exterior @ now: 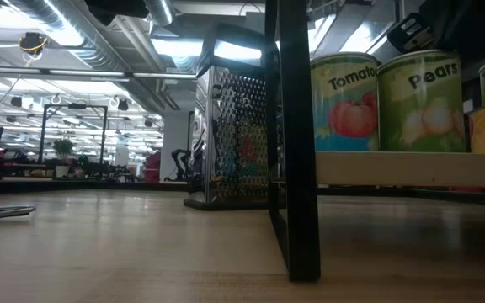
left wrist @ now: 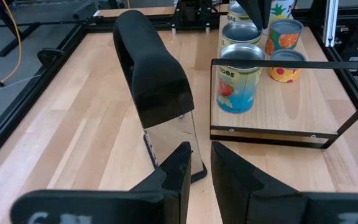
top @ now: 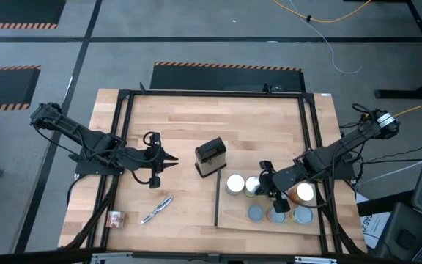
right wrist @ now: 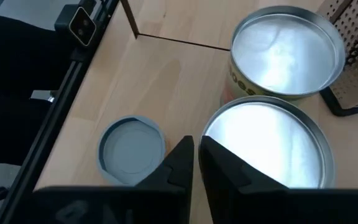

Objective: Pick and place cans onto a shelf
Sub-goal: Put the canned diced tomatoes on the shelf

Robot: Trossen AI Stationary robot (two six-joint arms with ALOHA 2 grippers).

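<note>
Labels reading Tomato (exterior: 345,101) and Pears (exterior: 421,99) are legible only in the low view; from above, only the lids of the cans (top: 236,184) are seen. All are stood upright on the shelf (top: 233,213). Above them the right gripper (top: 268,181) is held, fingers nearly together, gripping nothing. The left gripper (top: 173,162), narrowly parted, is kept well apart

Seven cans (top: 236,183) stand on one shelf (top: 229,217) at the lower right of the high view. The tabletop also holds one grater (top: 211,158), one silver tool (top: 157,209) and one small packet (top: 113,218).
</note>
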